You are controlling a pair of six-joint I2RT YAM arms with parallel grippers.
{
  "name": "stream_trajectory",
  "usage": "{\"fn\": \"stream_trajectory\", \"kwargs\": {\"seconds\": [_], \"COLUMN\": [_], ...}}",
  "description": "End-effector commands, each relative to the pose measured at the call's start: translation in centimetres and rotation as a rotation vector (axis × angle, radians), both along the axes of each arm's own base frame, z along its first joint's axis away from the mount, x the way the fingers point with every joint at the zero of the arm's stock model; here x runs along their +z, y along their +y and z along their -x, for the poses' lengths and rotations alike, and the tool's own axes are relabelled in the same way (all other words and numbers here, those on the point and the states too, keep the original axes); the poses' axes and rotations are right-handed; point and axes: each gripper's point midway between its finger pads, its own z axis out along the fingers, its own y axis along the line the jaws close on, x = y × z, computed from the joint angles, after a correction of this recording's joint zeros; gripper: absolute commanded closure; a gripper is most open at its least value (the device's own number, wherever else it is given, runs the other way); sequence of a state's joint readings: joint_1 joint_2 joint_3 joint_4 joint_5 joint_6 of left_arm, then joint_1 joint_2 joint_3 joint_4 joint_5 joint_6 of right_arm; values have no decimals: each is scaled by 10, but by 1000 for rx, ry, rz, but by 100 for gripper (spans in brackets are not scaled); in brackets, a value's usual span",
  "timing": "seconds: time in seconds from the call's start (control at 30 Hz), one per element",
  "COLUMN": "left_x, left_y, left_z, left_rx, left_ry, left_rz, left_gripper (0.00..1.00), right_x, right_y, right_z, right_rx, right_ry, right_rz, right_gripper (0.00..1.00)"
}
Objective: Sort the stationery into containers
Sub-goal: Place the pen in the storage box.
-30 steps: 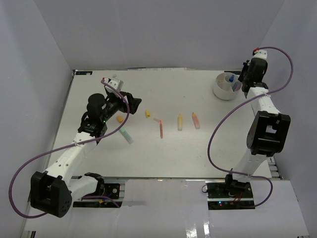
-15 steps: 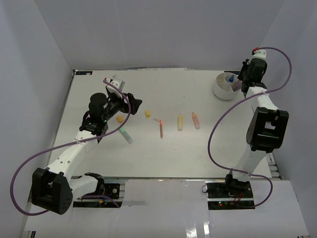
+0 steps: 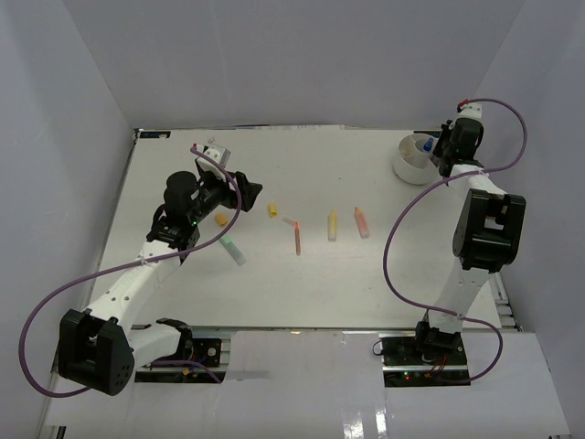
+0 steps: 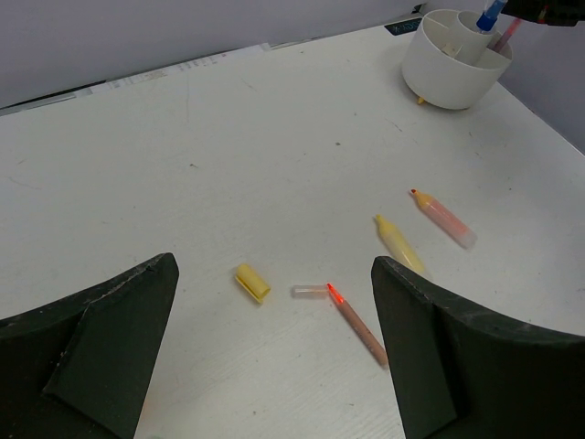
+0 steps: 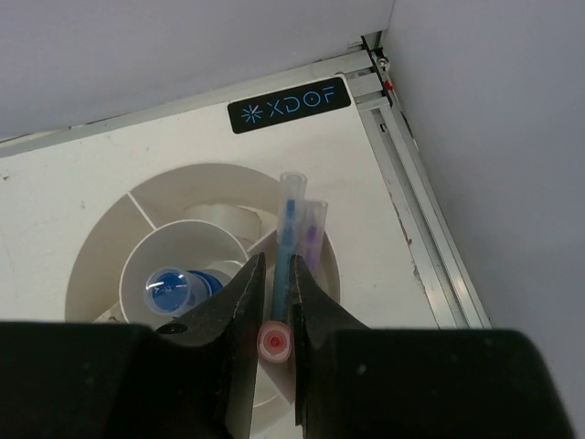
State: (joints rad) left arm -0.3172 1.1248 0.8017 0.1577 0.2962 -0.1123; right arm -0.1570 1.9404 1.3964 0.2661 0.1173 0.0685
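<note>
over the last second the right gripper (image 5: 272, 320) has slid in over the white tub (image 3: 413, 161), jaws clamped on a pink pen (image 5: 273, 342) above an outer compartment, so a drop looks close; the left gripper (image 4: 274, 357) hangs wide open, empty, over the yellow cap (image 4: 251, 282).

Round white tub (image 3: 413, 161) at far right of the desk, inner dividers around a central cup. Central cup holds a blue marker, upright. Outer compartment on the right side holds a blue pen (image 5: 287, 240) and a purple pen (image 5: 313, 231), both standing tilted, side by side. A pink-red pen (image 5: 273, 342) stands end-up at that same compartment.

Loose on the desk, mid area, well apart from the tub: orange highlighter (image 4: 442, 218), yellow highlighter (image 4: 398, 242) just beside it, orange-tipped pen (image 4: 356, 323) with a clear cap (image 4: 308, 292) at its tip, small yellow pen cap, orange eraser (image 3: 220, 219), green highlighter (image 3: 232, 250) lying diagonal.
</note>
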Motion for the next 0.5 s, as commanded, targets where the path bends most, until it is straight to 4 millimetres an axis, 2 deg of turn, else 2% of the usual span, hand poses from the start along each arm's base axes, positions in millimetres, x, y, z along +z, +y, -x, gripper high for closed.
{"fn": "stream_trajectory", "kwargs": {"seconds": [0.0,0.03,0.07,0.13,0.17,0.27,0.47], "left_x": [21,21,21,22,22,24,27], "left_y": [-3,-3,-2,-2,-2,-2,-2], "left_z": [0,0,0,0,0,1,3], "left_rx": [-11,-11,-9,-8,-8,-11,-13], "left_ry": [-46,-47,-47,-51,-50,-55,-63], "left_rz": [19,19,19,19,18,22,28], "left_gripper": [2,2,2,2,2,2,2], "right_x": [8,6,7,14,16,27,46], "right_y": [-9,-8,-8,-7,-8,-8,-8], "right_z": [-7,-6,-5,-5,-4,-4,2], "right_rx": [-22,-25,-26,-23,-24,-19,-14], "right_ry": [-57,-53,-57,-72,-76,-91,-117], "right_rz": [20,11,8,10,14,32,56], "right_gripper": [85,83,76,69,62,53,41]}}
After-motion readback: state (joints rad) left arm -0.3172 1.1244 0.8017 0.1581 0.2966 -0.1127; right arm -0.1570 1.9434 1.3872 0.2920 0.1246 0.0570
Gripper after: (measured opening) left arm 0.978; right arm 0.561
